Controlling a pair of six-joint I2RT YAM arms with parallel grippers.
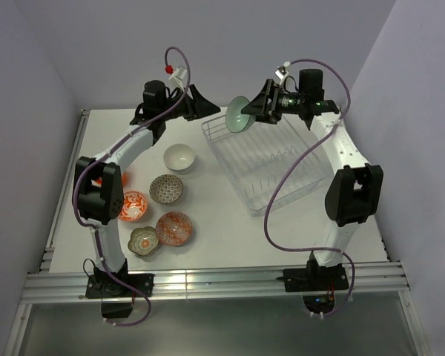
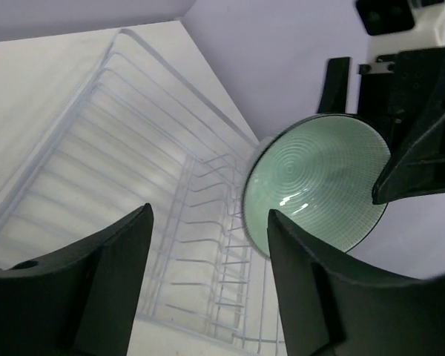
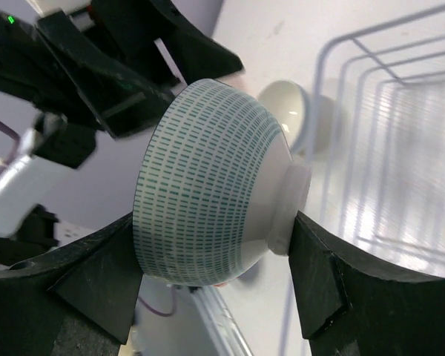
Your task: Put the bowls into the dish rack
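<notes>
We see the teal bowl (image 1: 238,115) tipped on its side in the air over the far left corner of the rack (image 1: 254,202). It is clamped in the right fingers (image 1: 248,111).

The right wrist view gives us the bowl's (image 3: 208,185) outside: white, with rows of teal dashes. The right fingers (image 3: 211,222) are closed on it, one near the rim and one against the foot ring. The left wrist view gives us the inside instead: the bowl's (image 2: 319,182) pale green hollow with fine rings faces the left fingers (image 2: 208,215). These are spread wide with nothing between them, and below them the rack's (image 2: 133,148) prongs hold no bowls.

Only the top view shows the whole bench (image 1: 230,230). There the left fingers (image 1: 205,108) hover near the bowl, just left of the rack. Six more bowls sit on the bench to the rack's left:
- a white bowl (image 1: 179,156), nearest the rack
- a grey bowl (image 1: 166,188)
- an orange-white bowl (image 1: 132,206)
- a red-pink bowl (image 1: 174,228)
- an olive bowl (image 1: 143,241), touching the red-pink one
- a red-orange bowl, partly behind the left arm

The right wrist view also catches the white bowl (image 3: 289,111) beside the rack's (image 3: 386,111) corner.
</notes>
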